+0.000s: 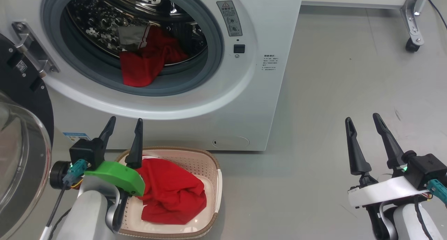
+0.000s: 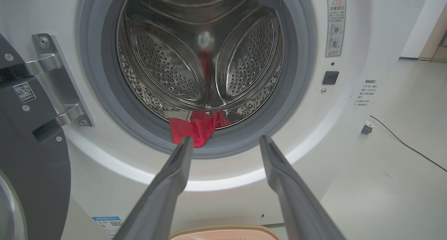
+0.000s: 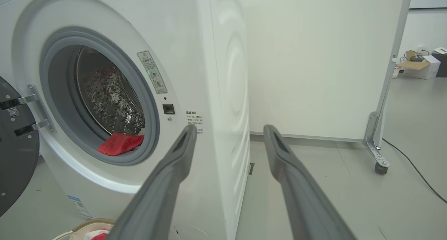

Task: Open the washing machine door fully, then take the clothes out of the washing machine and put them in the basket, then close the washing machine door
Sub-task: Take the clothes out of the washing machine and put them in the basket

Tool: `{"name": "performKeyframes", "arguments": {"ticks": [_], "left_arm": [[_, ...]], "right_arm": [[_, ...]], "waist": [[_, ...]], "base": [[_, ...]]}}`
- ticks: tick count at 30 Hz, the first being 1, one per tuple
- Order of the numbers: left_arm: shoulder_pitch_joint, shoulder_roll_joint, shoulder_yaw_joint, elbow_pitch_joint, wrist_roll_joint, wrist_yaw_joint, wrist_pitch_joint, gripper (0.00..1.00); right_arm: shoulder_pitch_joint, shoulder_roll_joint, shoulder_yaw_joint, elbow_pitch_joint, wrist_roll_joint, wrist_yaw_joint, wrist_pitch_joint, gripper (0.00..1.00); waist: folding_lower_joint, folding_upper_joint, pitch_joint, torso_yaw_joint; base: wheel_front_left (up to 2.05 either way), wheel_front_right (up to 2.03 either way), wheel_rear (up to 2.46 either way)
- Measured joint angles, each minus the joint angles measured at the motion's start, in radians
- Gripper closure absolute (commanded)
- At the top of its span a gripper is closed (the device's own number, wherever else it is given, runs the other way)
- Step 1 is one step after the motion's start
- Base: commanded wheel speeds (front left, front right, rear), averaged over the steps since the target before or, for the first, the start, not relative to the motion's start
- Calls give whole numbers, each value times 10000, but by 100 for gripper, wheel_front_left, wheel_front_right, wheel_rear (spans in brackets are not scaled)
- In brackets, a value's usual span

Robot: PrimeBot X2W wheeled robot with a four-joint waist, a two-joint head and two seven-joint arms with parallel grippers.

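The white washing machine (image 1: 244, 103) has its black-rimmed door (image 1: 21, 128) swung wide open to the left on its metal hinge (image 1: 33, 48). A red garment with a grey patch (image 1: 150, 58) lies in the steel drum and hangs over the grey rubber ring (image 2: 195, 128) (image 3: 120, 144). Another red garment (image 1: 171, 191) lies in the cream basket (image 1: 214, 184) on the floor before the machine. My left gripper (image 1: 124, 123) is open and empty above the basket's left end, pointing at the mouth (image 2: 225, 138). My right gripper (image 1: 363, 119) hangs open and empty off to the right (image 3: 228, 128).
A white panel on a metal caster leg (image 1: 413, 27) stands at the back right, with a black cable (image 3: 415, 170) on the grey floor beside it. Boxes (image 3: 419, 65) sit far off in the room.
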State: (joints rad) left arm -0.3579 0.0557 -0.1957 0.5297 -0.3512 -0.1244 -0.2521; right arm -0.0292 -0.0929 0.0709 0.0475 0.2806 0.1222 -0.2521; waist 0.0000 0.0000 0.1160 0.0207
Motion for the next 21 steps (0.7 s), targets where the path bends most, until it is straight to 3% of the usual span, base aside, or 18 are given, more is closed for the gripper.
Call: {"name": "performKeyframes", "arguments": {"ticks": [21], "left_arm": [[1630,-12,270,-1708,207,0,0,0]], "right_arm": [[386,29,17,-109,15,0,0,0]], "waist": [[0,0,-407,129]], "base": [[0,0,0]]}}
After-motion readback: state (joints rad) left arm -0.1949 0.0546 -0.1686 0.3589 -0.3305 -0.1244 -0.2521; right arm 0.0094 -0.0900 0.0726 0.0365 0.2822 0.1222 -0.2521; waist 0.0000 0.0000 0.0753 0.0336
